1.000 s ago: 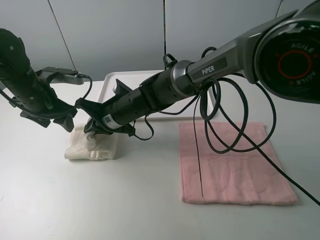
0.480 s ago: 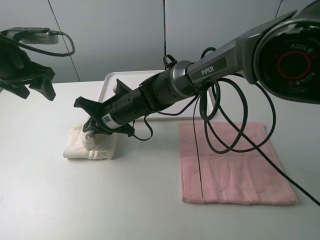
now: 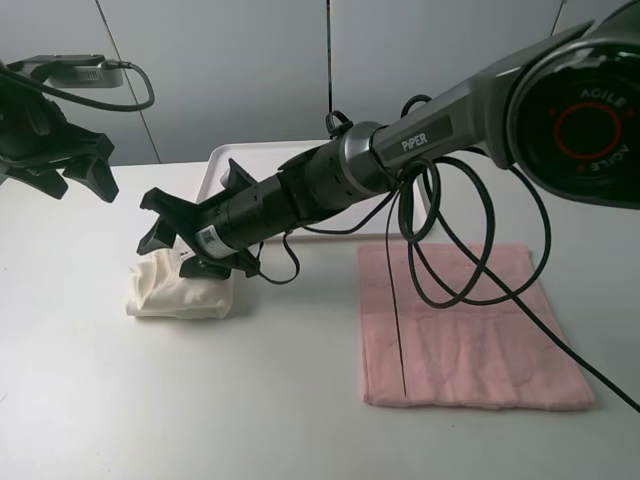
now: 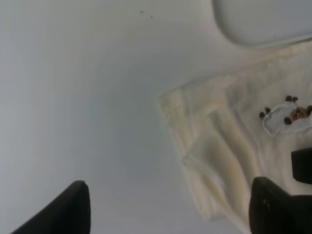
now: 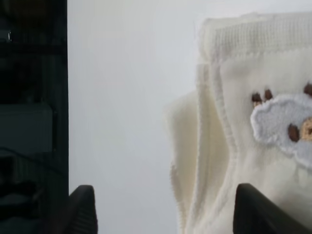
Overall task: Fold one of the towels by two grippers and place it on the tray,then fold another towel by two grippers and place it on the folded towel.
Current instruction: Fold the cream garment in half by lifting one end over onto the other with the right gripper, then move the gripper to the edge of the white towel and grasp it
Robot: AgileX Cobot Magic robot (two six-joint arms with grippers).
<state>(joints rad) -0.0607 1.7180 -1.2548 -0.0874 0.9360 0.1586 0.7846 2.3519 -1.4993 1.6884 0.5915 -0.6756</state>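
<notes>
The cream towel (image 3: 180, 292) lies as a small thick folded bundle on the table, left of centre, in front of the tray's near-left corner. Its embroidered mark (image 5: 282, 126) faces up. My right gripper (image 3: 182, 245) hangs open just above the bundle, fingers splayed and holding nothing; the right wrist view looks down on the towel (image 5: 243, 156) between the fingers (image 5: 165, 214). My left gripper (image 3: 78, 185) is raised at the far left, open and empty (image 4: 170, 214), with the towel (image 4: 229, 146) below it. The pink towel (image 3: 470, 330) lies flat at the right. The white tray (image 3: 270, 160) sits behind, partly hidden by the right arm.
The right arm reaches diagonally across the table's middle, over the tray's front. Black cables (image 3: 450, 250) hang from it over the pink towel's left part. A corner of the tray (image 4: 263, 19) shows in the left wrist view.
My right gripper has opened and let go of the cream towel, which now rests on the table. My left gripper lifted off the towel, up and to the left.
</notes>
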